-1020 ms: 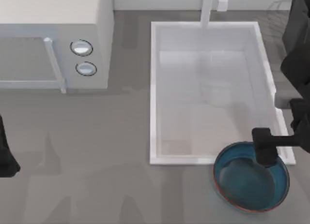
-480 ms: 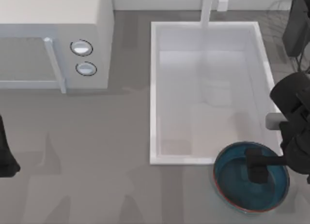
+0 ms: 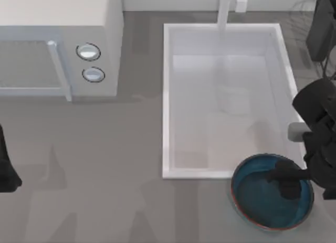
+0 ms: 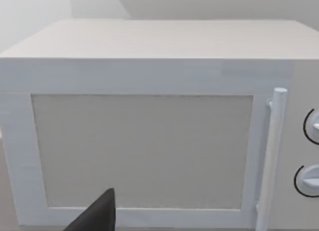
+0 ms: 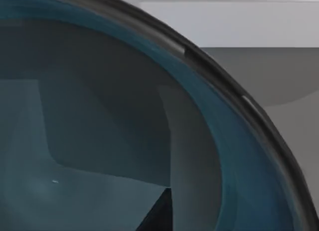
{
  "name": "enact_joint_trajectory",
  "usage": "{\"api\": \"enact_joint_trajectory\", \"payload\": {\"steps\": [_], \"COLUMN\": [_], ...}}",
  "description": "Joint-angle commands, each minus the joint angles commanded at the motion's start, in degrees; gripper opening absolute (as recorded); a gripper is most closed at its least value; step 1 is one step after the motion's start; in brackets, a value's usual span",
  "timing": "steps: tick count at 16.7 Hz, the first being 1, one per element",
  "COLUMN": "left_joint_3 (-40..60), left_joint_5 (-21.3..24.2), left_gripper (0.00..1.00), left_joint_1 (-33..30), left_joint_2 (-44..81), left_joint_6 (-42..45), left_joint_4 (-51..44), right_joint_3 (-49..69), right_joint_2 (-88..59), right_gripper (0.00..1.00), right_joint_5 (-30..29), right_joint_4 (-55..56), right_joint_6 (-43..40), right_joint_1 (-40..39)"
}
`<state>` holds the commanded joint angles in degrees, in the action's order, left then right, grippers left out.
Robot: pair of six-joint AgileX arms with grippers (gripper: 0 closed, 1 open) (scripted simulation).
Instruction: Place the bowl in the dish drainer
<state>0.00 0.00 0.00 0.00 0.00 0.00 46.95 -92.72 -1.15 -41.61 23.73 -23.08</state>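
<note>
Top view: the bowl (image 3: 262, 201) sits on the worktop near its front right corner, just in front of the white sink (image 3: 167, 96). The right gripper (image 3: 287, 181) hangs inside the bowl; I cannot tell how its fingers stand. The left arm (image 3: 6, 169) is parked at the left edge.

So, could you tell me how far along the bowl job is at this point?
Early stage. Done: nothing delivered; the bowl sits on the counter just below the sink's bottom-right corner. In hand: the right claw is down over the bowl's right part, no grip visible yet. Left: grasp, lift and carry it to the drainer at the top right. The left arm is parked at the left edge.
</note>
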Motion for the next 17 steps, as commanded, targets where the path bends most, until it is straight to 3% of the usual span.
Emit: {"api": "enact_joint_trajectory", "payload": {"steps": [6, 17], "left_joint_3": [0.0, 0.0], "left_joint_5": [0.0, 0.0], "left_gripper": [1.0, 1.0], "left_joint_1": [0.0, 0.0], "left_joint_2": [0.0, 0.0], "left_joint_6": [0.0, 0.0], "left_joint_4": [0.0, 0.0], "right_joint_3": [0.0, 0.87], "right_joint_2": [0.0, 0.08], "right_gripper": [0.02, 0.0], "right_joint_5": [0.0, 0.14], "right_joint_4": [0.0, -0.88], "right_joint_6": [0.0, 0.12], "right_joint_1": [0.0, -0.2]}}
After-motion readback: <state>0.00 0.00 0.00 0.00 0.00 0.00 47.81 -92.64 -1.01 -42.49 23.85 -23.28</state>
